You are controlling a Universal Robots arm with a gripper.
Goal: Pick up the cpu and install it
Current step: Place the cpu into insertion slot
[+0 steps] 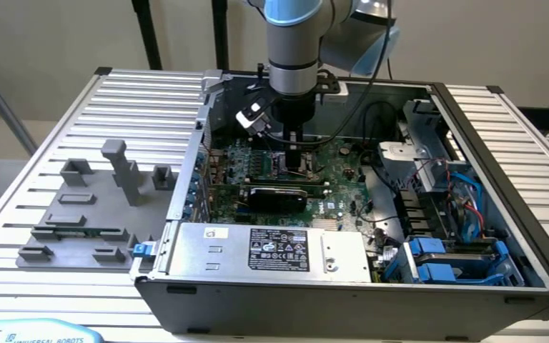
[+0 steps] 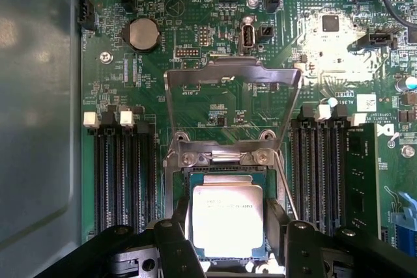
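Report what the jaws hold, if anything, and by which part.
The cpu, pinched by its two opposite side edges, just above the open socket.

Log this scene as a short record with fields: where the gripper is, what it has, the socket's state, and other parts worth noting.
gripper: down inside the open computer case, over the motherboard
grip: fingers closed on two opposite edges of the cpu
cpu: metal top up, level, at the socket; full seating cannot be told
load plate: swung open
memory stick: green, in a slot beside the socket
power supply: grey box along the case's near wall
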